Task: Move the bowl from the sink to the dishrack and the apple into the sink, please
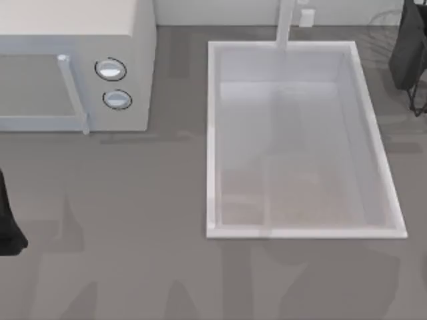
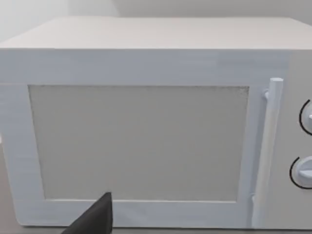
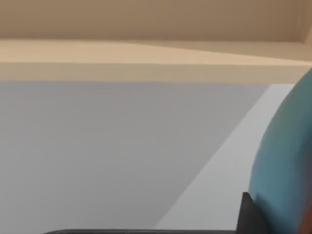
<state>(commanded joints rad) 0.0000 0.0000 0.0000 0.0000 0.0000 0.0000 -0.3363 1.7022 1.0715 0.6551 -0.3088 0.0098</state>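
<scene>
Sink point(image 1: 383, 163) sits bare on the tabletop; blue bowl point(image 3: 287, 165) looms beside the right end effector near the dishrack point(image 1: 417, 100). Grip state: can't tell. Advice: lower level, settle between wires before releasing.

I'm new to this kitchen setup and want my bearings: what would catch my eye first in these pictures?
The big white sink with its faucet dominates the right half of the top view. A white microwave with two round knobs sits at the top left, and the left wrist view faces its door and handle. In the right wrist view, a blue curved surface crowds one edge, probably the bowl.
</scene>
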